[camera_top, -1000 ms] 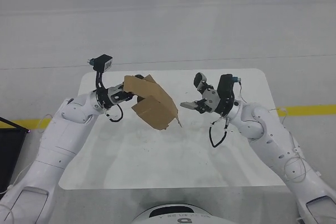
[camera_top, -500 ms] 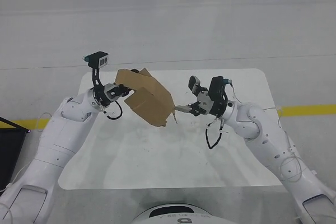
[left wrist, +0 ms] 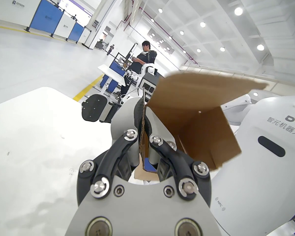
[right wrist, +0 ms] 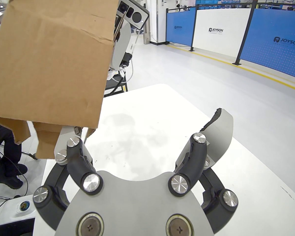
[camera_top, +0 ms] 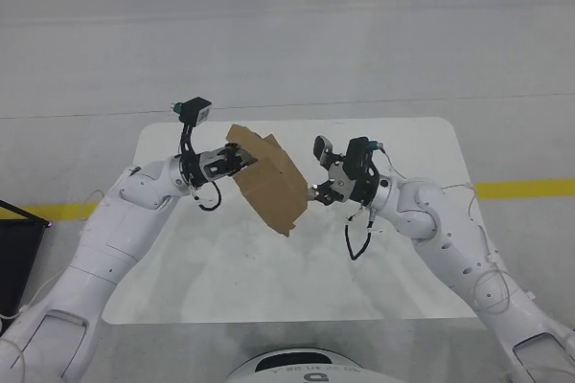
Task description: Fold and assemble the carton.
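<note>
The brown cardboard carton [camera_top: 268,182] hangs tilted above the white table [camera_top: 364,278], partly opened into a sleeve with loose flaps. My left gripper [camera_top: 232,159] is shut on a flap edge at the carton's far-left side; in the left wrist view the cardboard [left wrist: 199,114] runs between the closed fingers [left wrist: 127,116]. My right gripper [camera_top: 317,176] stands open at the carton's right edge. In the right wrist view one finger [right wrist: 68,133] sits under the carton's [right wrist: 54,57] lower corner, while the other finger [right wrist: 218,124] is clear of it.
The table's front half [camera_top: 297,278] is bare white surface. A black frame [camera_top: 0,239] stands on the floor off the table's left side. A yellow line [camera_top: 537,187] runs along the floor to the right.
The left arm has carried the carton rightward and turned it. The right gripper has moved left, from clear of the carton to right against its edge, staying open.
</note>
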Motion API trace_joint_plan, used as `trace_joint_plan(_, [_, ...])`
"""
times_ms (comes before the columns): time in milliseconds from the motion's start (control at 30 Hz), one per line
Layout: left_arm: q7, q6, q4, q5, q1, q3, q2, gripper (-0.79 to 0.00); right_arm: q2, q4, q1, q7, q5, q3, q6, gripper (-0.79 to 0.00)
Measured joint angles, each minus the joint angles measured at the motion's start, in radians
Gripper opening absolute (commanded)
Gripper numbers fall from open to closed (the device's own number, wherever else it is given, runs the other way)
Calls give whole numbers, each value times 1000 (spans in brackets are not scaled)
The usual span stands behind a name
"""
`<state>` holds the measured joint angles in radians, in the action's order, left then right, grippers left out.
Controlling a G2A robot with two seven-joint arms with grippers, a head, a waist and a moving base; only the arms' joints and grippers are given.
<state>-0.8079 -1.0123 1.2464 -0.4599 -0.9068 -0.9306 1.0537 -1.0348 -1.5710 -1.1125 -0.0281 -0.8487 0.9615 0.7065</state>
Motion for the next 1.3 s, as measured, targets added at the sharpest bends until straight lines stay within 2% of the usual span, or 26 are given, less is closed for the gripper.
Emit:
trace_joint_plan(200, [0,0,-13,-6,14,27,1,-785,-5,-7,-9,-14,-24,3,0,0])
trace_joint_plan(500, [0,0,-28,-163,4,27,-11,-785,1,-19,-51,-63,-41,62,31,0])
trace_joint_plan(667, [-13,13,-55,-197,17,72,-20,-785,5,-35,-80,-82,-54,95,48,0])
trace_joint_plan(900, [-148,146,-96,-326,54,138,-20,-785,3,-58,-98,-82,-84,104,38,0])
trace_joint_plan(1133, [-352,351,-174,-651,72,122,5,-785,3,-73,-120,-106,-101,129,45,0])
trace_joint_plan(1300, [-494,494,-276,-734,96,132,33,-785,11,-97,-161,-152,-130,168,111,0])
